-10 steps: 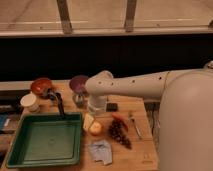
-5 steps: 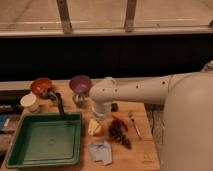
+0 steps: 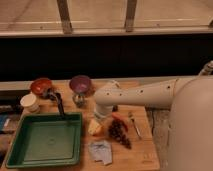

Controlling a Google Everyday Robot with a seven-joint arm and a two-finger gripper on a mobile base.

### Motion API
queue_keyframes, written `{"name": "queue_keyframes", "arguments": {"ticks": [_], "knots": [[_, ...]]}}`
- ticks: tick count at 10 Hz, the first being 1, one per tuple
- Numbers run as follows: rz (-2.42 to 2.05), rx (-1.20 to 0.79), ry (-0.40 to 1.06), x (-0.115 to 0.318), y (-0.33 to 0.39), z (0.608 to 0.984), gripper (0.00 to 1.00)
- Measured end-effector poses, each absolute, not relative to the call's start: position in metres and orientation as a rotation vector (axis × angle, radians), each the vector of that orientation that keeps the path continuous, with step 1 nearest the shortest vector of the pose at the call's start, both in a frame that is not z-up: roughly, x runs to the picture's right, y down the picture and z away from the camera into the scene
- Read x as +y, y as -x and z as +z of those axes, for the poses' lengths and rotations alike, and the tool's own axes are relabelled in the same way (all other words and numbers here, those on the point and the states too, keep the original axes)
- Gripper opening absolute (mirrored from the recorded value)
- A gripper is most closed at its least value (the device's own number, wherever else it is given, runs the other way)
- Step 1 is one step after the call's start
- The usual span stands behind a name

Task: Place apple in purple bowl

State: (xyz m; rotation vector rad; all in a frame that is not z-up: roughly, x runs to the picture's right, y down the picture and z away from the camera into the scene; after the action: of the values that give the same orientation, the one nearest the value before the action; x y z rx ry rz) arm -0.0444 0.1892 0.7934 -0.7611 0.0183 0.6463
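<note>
Just above apple (image 3: 94,128) — end effector (image 3: 102,116); purple bowl (image 3: 80,84) behind.

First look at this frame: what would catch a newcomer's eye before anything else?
The big white arm dominates, reaching in from the right across the wooden table, with its gripper low, just above the apple near the table's middle. Next comes the green tray filling the front left. The purple bowl stands at the back, beyond the gripper, without the apple in it.
</note>
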Motion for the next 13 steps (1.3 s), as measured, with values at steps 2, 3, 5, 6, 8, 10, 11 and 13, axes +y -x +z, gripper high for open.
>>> {"name": "queue_keyframes", "arguments": {"ticks": [2,3,5,6,8,10,11,13], "knots": [[0.630,0.010,0.764,0.189,0.050,0.800,0.80],[0.616,0.020,0.773,0.191,0.051,0.804,0.80],[0.587,0.028,0.797,0.196,0.060,0.810,0.80],[0.579,0.039,0.812,0.202,0.060,0.814,0.80],[0.573,0.052,0.833,0.211,0.061,0.817,0.80],[0.571,0.069,0.841,0.218,0.061,0.815,0.72],[0.570,0.070,0.838,0.219,0.062,0.814,0.64],[0.568,0.074,0.831,0.220,0.061,0.811,0.42]]}}
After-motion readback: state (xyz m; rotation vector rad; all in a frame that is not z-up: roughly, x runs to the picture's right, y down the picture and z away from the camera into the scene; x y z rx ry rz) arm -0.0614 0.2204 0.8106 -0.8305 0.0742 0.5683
